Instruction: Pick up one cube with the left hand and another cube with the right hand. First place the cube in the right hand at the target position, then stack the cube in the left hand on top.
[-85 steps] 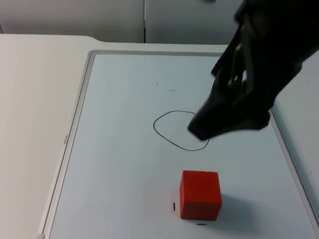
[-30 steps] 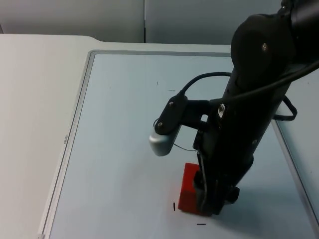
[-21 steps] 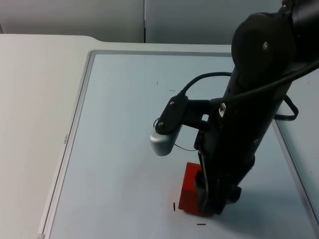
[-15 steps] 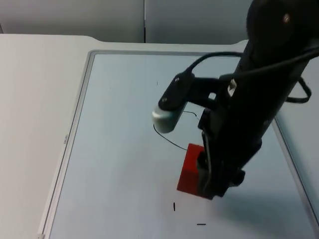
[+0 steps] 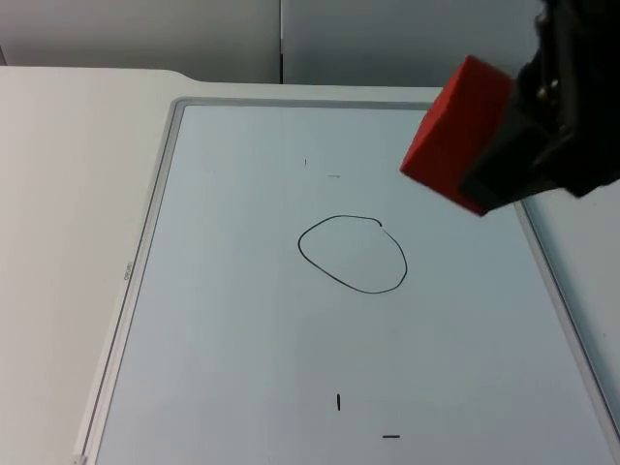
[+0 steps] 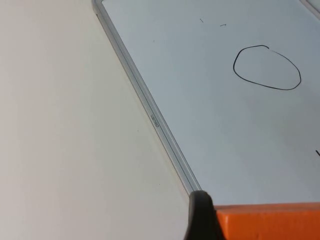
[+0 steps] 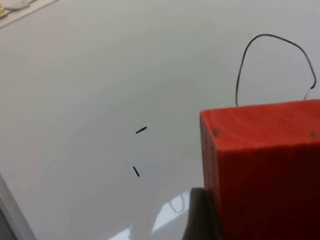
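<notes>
The right gripper (image 5: 504, 160) has lifted its red cube (image 5: 455, 134), clamped, high beside the circle (image 5: 353, 254). Left gripper (image 6: 250, 222) grips an orange cube (image 6: 270, 222). Next: lower red into the circle.

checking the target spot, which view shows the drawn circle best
The top view: the whole drawn circle lies unobstructed on the whiteboard. The left wrist view also shows it whole but slanted. In the right wrist view the red cube hides part of it.
</notes>
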Tool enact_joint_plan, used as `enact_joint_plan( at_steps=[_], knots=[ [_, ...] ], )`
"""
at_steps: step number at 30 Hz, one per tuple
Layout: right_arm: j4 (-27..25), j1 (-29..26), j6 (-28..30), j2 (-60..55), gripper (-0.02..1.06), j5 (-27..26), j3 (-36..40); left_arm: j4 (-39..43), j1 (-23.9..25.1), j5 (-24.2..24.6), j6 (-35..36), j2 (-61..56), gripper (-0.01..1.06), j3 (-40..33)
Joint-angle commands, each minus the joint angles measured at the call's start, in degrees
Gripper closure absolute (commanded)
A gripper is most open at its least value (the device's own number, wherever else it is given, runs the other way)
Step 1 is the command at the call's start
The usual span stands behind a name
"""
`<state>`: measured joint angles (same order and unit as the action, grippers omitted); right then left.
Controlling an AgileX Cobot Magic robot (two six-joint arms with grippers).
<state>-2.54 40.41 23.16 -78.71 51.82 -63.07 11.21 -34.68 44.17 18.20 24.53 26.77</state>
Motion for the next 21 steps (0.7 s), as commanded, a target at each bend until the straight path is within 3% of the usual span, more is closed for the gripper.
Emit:
enact_joint_plan(
  at_steps=[1, 7, 13, 21],
  knots=[
    [1.3, 0.17, -2.35, 2.76, 1.05, 1.28, -0.54, -0.03, -0.34, -1.01, 0.24, -0.38, 0.86, -0.16],
    [5.77, 0.17, -9.1, 4.53, 1.05, 2.29, -0.43, -0.03, -0.34, -1.01, 0.24, -0.38, 0.86, -0.16],
    [10.07, 0.03, -17.83, 3.59, 1.05, -0.41, -0.43, -0.03, -0.34, -1.01, 0.24, -0.38, 0.86, -0.16],
    [10.13, -0.3, -20.19, -0.6, 1.05, -3.28, -0.43, -0.03, -0.34, -1.01, 0.24, -0.38, 0.86, -0.16]
  ],
)
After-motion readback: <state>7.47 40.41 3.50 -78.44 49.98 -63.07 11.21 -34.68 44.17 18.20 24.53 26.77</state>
